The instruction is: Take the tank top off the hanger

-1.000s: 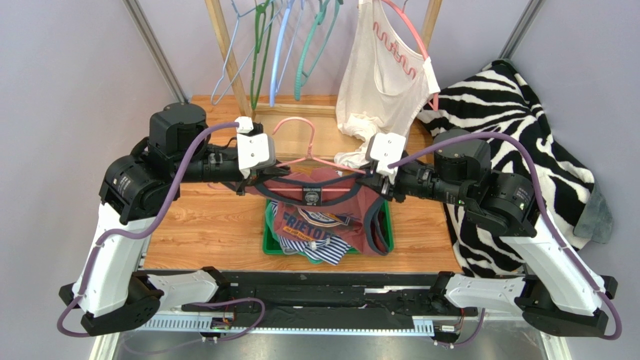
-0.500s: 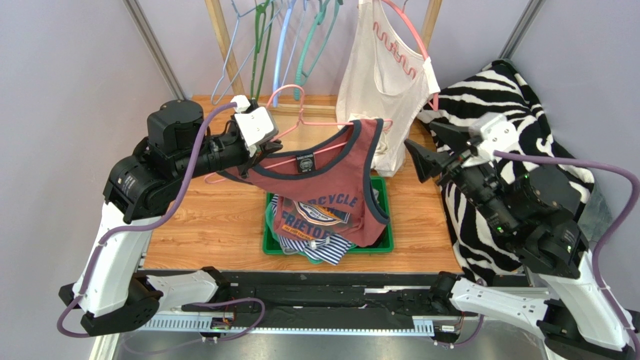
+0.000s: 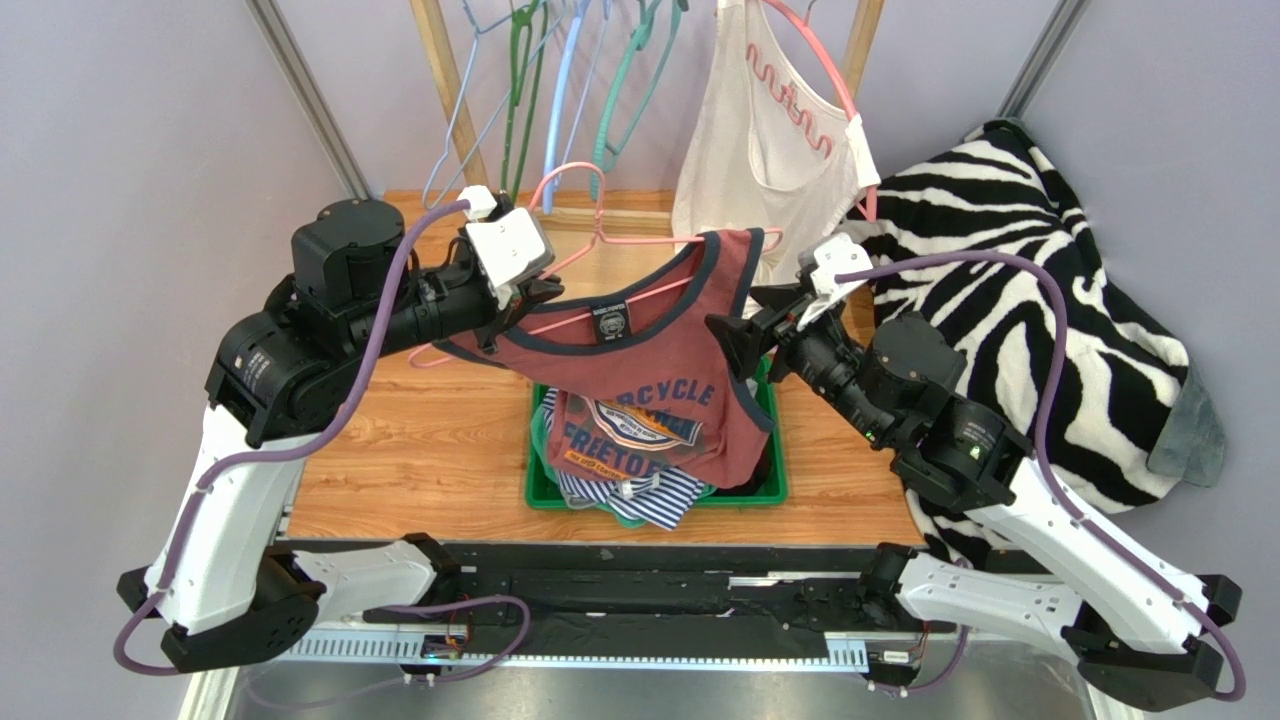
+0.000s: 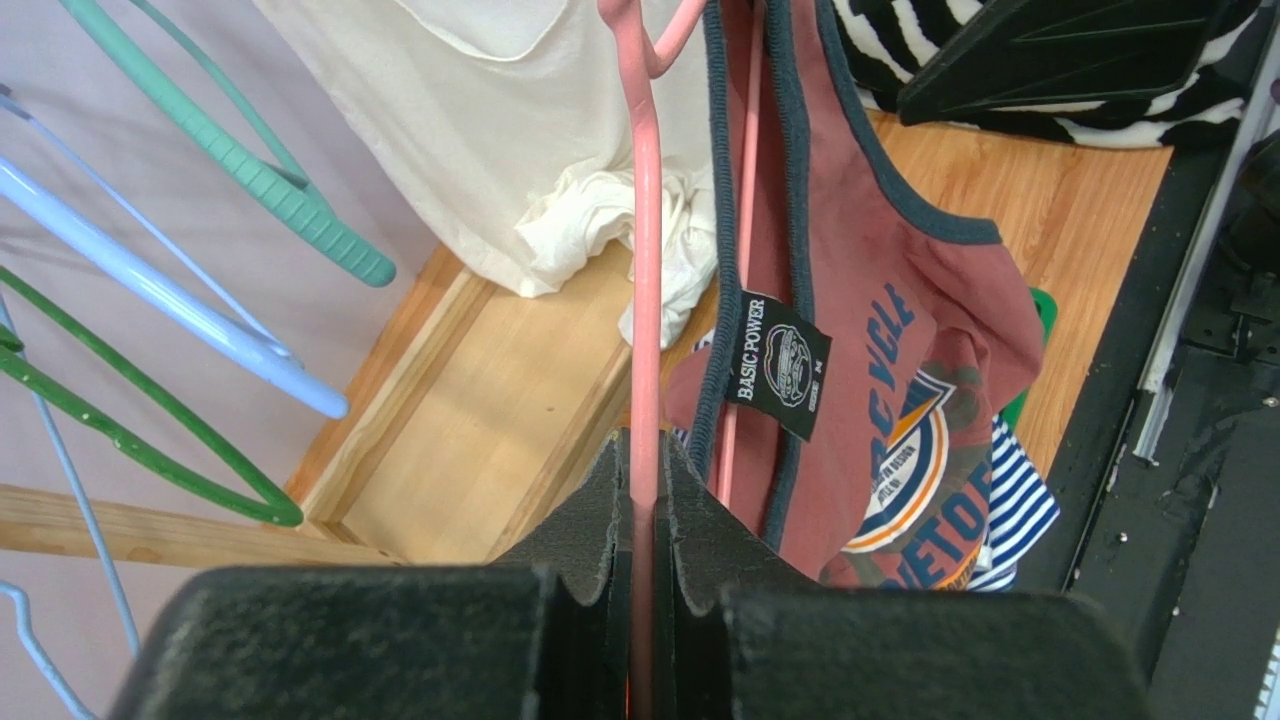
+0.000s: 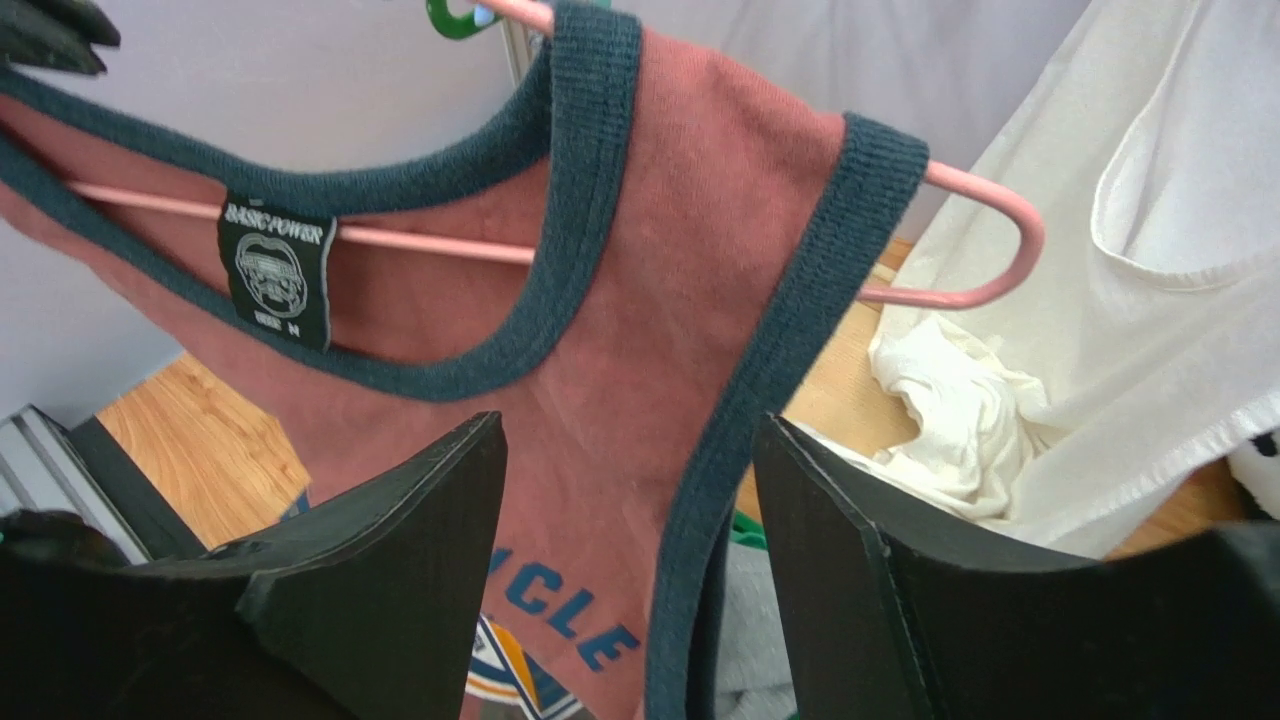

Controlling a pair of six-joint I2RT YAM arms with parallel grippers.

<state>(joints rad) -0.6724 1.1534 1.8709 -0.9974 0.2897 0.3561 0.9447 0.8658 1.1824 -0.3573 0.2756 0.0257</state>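
A maroon tank top (image 3: pixel 661 375) with navy trim hangs on a pink hanger (image 3: pixel 579 188), held tilted above the green bin. My left gripper (image 3: pixel 526 308) is shut on the hanger's pink bar (image 4: pixel 645 375), as the left wrist view shows. My right gripper (image 3: pixel 736 342) is open, its jaws on either side of the tank top's right shoulder strap (image 5: pixel 721 390) without closing on it. The strap still lies over the hanger's end (image 5: pixel 992 218).
A green bin (image 3: pixel 766 480) of folded clothes sits under the tank top. A white top (image 3: pixel 766 135) hangs on the rack behind, beside several empty hangers (image 3: pixel 571 75). A zebra-print cloth (image 3: pixel 1037 285) lies at the right.
My right arm swung away to the right, then came back in with open jaws at the right strap. My left gripper tilted the hanger and tank top above the bin.
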